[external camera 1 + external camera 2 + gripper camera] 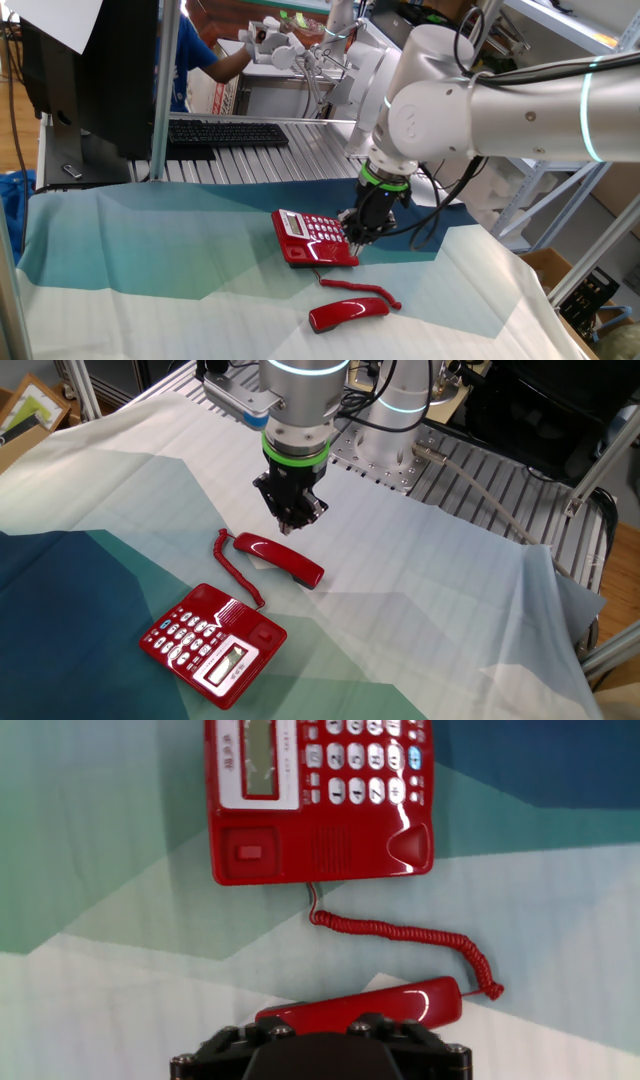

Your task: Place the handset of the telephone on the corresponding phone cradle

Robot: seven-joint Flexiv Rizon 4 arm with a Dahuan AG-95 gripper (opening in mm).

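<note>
gripper hangs above the handset — fingers look drawn together, holding nothing, touching nothing.

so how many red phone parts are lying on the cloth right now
2, joined by a coiled cord: the telephone base sits keypad up, and the handset lies apart from it, off the phone cradle, right below the gripper. No other phone shows.

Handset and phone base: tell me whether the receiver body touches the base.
Apart. The other fixed view shows cloth between the handset and the telephone; only the coiled cord joins them.
</note>
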